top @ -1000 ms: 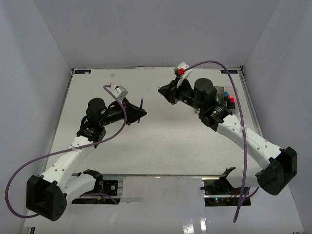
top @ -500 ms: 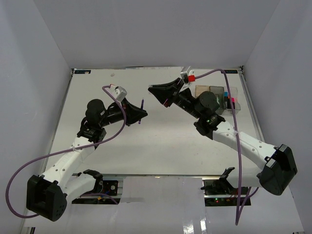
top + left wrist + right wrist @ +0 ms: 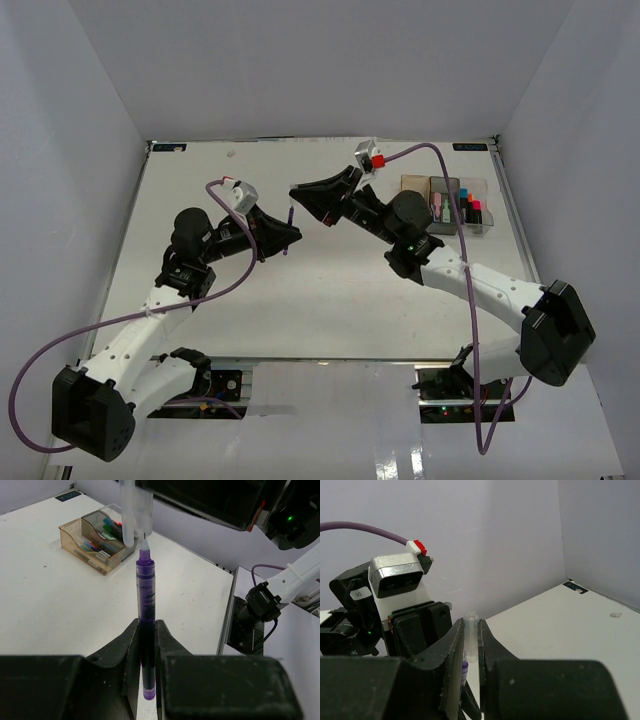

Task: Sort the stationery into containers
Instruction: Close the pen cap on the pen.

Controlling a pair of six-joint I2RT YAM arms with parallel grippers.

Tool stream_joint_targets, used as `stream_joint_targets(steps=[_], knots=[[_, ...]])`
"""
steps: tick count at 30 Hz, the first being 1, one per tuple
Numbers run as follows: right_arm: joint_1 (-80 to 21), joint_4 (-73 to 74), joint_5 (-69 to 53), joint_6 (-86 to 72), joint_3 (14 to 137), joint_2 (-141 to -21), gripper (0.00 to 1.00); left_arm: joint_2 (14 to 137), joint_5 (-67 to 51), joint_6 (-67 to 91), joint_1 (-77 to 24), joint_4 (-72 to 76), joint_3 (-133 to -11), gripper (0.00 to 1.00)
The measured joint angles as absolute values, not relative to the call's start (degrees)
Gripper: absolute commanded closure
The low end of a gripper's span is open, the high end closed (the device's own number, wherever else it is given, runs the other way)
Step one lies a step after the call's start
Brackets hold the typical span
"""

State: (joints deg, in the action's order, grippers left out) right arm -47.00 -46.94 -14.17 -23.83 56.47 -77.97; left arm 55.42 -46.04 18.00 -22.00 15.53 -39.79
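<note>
Purple-barrelled, the pen is standing upright in your left end effector. The jaws are clamping tight on the lower barrel and gripping nothing else. This low grip is leaving the upper barrel and the bare writing tip free, so that the open end is presented to the other arm.

Your right end effector is pinching a translucent cap between jaws that are almost fully closed. The cap is projecting past the fingertips, which is giving it room to meet the pen without the two end effectors colliding.

In the top view both end effectors are meeting in mid-air above the far middle of the surface. In the left wrist view the cap is hanging just above the pen tip. You cannot tell from these views whether the two are touching, nor which end of the cap is facing the tip.

The containers are sitting in a row at the far right of the surface, well apart from the pen. Coloured stationery is already lying in them.

Judging by this arrangement, you are carrying out a capping step, so that the pen goes into a container with its tip covered. The next move is calling for fine alignment of cap and tip along one axis. If the cap is coming down off-centre, its rim may be pressing on the fine tip and bending it, or pushing the pen askew in the grip.
</note>
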Motion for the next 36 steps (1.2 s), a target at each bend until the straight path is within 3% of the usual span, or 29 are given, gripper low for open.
stream_joint_targets(steps=[36], knots=[[-48.1,-51.5,-16.9,-28.5,56.3,-77.7,0.92,52.9,-45.9,14.4,-22.7,16.4,-38.0,1.00]])
